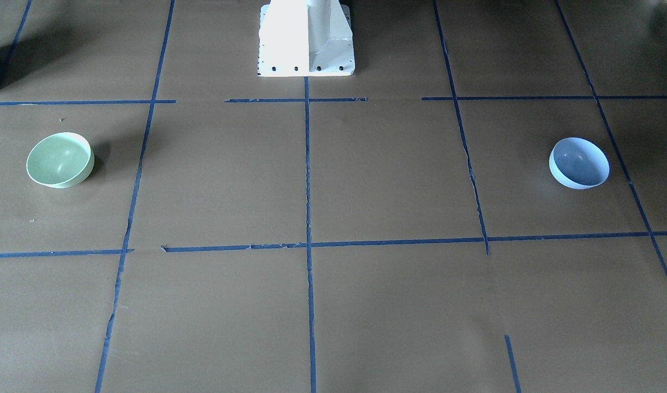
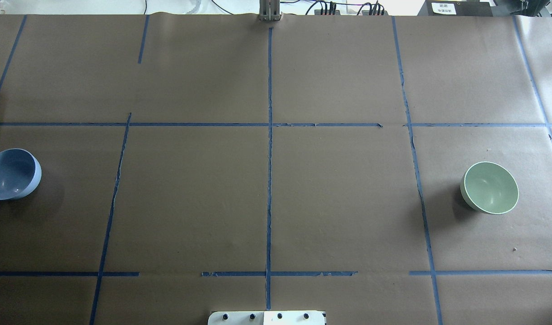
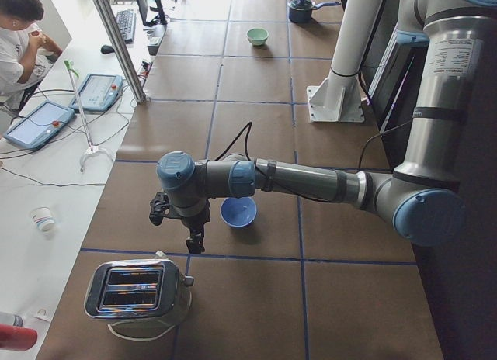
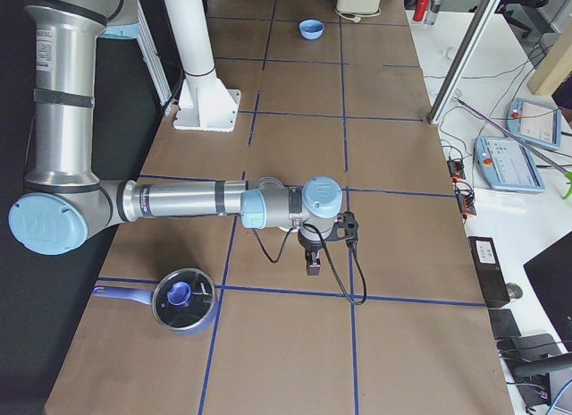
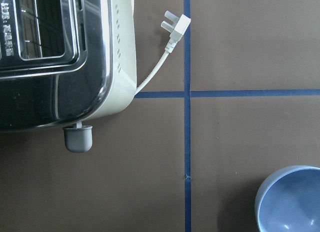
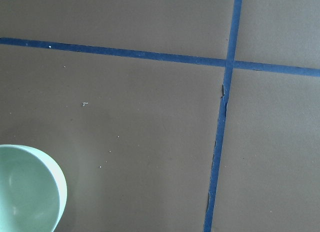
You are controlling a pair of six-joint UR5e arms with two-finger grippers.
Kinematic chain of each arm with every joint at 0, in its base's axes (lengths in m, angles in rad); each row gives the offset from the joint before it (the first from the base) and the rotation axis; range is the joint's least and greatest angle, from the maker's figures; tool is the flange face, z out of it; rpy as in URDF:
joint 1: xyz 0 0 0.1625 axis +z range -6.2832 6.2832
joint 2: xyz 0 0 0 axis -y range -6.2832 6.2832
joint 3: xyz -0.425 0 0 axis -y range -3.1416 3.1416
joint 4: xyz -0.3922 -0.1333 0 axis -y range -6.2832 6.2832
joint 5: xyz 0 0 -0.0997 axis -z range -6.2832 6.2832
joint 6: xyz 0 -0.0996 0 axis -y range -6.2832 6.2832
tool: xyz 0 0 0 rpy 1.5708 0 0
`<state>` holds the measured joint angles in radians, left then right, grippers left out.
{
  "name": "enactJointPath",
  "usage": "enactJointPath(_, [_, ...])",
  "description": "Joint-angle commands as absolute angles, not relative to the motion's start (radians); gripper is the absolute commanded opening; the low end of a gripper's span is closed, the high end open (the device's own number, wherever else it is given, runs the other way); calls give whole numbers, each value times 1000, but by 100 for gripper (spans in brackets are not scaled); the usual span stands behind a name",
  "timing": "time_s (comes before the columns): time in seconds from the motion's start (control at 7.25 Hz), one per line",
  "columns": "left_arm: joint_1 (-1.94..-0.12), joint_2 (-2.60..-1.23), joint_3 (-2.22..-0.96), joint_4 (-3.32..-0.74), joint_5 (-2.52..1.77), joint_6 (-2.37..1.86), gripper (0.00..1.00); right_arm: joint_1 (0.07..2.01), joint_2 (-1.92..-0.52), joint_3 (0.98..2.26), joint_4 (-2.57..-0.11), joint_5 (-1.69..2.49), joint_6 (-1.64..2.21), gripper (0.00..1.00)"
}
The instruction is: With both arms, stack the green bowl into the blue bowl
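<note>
The green bowl (image 2: pixel 490 187) stands upright on the table's right side, at the left in the front-facing view (image 1: pixel 59 160), and at the lower left of the right wrist view (image 6: pixel 25 189). The blue bowl (image 2: pixel 11 174) stands upright at the far left edge, also seen in the left wrist view (image 5: pixel 292 199). My left gripper (image 3: pixel 192 246) points down just beside the blue bowl (image 3: pixel 238 212). My right gripper (image 4: pixel 314 266) points down over the table; the green bowl is visible in its wrist view. Both grippers show only in the side views, so I cannot tell whether they are open or shut.
A chrome toaster (image 3: pixel 140 290) with a loose white plug (image 5: pixel 175 27) stands close to the left gripper. A lidded pot (image 4: pixel 183 299) sits near the right arm. The white pedestal (image 1: pixel 306 38) stands at the robot's side. A person (image 3: pixel 19 26) sits beyond the table.
</note>
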<state>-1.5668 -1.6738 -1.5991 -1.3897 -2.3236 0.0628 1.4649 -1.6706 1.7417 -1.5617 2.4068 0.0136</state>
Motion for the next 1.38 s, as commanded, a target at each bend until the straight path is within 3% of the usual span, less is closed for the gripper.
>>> enactJointPath(0.0, [-1569,-1687,-1606,-1378,-2318,93,100,1447,-1664,1741,-1563,2373,17,100])
enactJointPath(0.83, [-1565,-1655,-1597,-1396,-2325,103,100,1447,-1663,1738,-1563,2378,23,100])
enactJointPath(1.24, [-1297,-1632,-1594,-1644,-2332,-200,100,1447,-1663,1733,-1560,2382,23,100])
